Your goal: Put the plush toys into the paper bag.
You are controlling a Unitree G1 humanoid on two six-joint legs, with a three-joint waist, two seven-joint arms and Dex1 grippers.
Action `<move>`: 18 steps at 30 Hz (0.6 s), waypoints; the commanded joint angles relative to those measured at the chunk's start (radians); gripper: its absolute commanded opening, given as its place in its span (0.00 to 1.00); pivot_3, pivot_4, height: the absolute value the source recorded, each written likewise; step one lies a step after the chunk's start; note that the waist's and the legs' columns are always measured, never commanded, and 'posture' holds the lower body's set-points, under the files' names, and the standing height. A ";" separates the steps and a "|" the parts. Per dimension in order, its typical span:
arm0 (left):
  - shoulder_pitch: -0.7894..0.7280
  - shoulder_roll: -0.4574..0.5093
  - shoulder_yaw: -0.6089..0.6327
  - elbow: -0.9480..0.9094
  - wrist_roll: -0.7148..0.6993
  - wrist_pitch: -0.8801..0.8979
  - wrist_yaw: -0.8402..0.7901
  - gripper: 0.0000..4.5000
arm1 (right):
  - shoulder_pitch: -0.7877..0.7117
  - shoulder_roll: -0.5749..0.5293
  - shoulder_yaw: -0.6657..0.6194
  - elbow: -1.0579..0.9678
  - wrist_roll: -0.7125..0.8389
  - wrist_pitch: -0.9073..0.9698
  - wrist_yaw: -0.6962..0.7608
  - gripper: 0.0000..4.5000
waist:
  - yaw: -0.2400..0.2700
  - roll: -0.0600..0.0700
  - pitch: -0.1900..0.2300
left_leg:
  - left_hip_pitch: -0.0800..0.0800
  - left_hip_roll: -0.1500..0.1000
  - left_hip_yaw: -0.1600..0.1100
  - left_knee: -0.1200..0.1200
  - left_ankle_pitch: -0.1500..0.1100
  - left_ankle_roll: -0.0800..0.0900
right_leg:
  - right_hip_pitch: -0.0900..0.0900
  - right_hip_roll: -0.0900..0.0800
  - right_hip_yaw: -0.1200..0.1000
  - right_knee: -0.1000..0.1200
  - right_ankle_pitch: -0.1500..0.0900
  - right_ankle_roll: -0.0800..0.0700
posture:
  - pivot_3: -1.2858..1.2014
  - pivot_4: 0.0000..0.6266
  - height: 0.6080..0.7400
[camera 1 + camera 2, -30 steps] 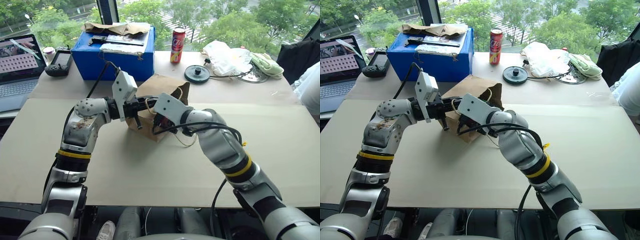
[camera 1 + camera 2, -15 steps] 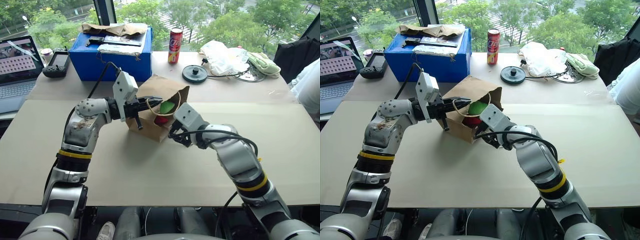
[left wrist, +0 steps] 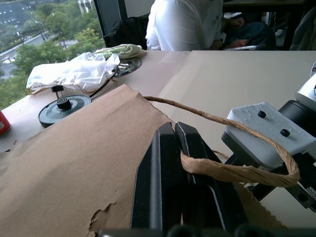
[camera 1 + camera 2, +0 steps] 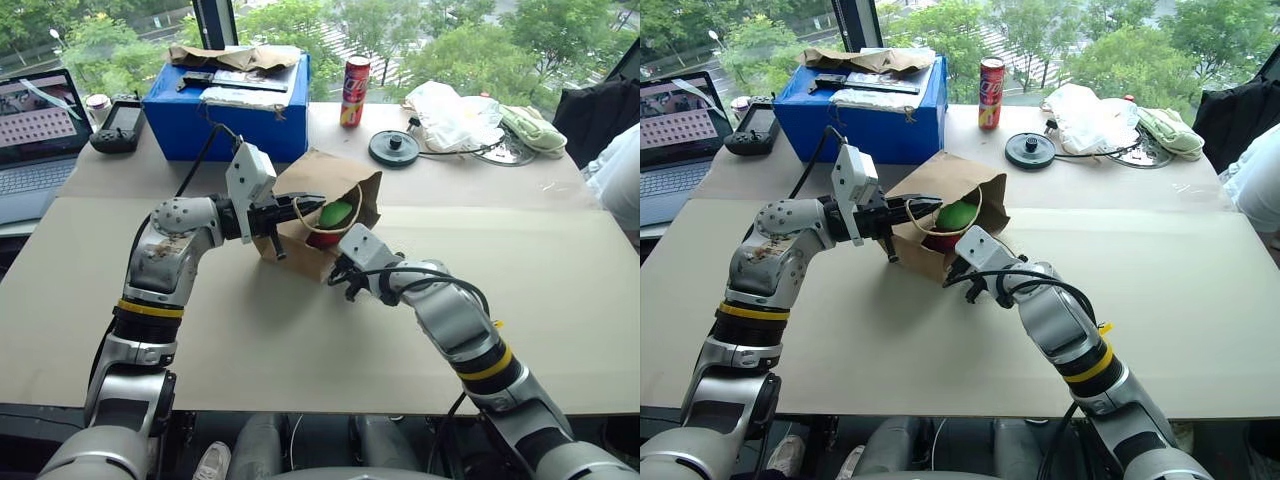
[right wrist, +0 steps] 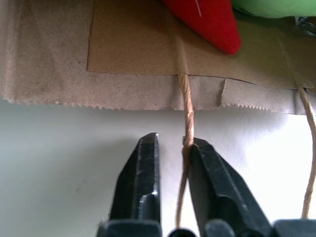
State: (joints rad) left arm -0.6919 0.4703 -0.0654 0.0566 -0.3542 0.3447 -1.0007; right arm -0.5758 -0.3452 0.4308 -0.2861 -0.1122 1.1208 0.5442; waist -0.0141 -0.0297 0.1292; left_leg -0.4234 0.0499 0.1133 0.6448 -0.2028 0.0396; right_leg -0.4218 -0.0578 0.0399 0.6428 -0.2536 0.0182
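The right gripper [image 4: 958, 283] sits on the table [image 4: 560, 300] just outside the mouth of the paper bag [image 4: 300, 185], its fingers nearly together; a twine handle [image 5: 186, 123] runs between them, though whether they pinch it is hard to tell. The bag lies on its side, mouth toward four o'clock. Inside, the red chili toy [image 5: 207, 19] rests on the lower wall with the green blob toy [image 4: 335, 213] behind it. At ten o'clock the left gripper [image 3: 173, 143], fingers pressed together, pinches the upper handle [image 3: 237, 173].
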 commanded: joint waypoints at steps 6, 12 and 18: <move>-0.029 0.000 0.000 0.001 0.012 -0.046 -0.010 0.00 | -0.032 0.020 -0.081 -0.047 0.040 -0.010 -0.036 0.01 | 0.000 0.000 0.000 | 0.000 0.000 0.000 0.000 0.000 0.000 | 0.000 0.000 0.000 0.000 0.000 0.000 | 0.52 0.24 0.99; -0.088 -0.036 0.002 0.141 0.035 -0.125 -0.021 0.00 | -0.084 0.027 -0.193 -0.116 0.067 0.011 -0.067 0.01 | 0.002 0.000 0.000 | 0.000 0.000 0.000 0.000 0.000 0.000 | 0.000 0.000 0.000 0.000 0.000 0.000 | 0.52 0.24 0.99; -0.231 -0.121 0.032 0.395 0.047 -0.265 -0.015 0.00 | -0.185 -0.021 -0.262 -0.155 0.067 0.034 -0.089 0.01 | 0.007 0.000 0.000 | -0.001 0.000 0.000 0.000 0.000 0.000 | 0.000 0.000 -0.001 0.000 0.000 0.000 | 0.52 0.24 0.99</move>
State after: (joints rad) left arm -0.8711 0.3665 -0.0588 0.4081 -0.3026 0.1350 -1.0217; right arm -0.7205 -0.3482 0.2092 -0.3902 -0.0463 1.1507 0.4708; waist -0.0075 -0.0298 0.1292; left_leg -0.4251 0.0492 0.1135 0.6450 -0.2028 0.0396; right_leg -0.4221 -0.0583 0.0387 0.6420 -0.2535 0.0182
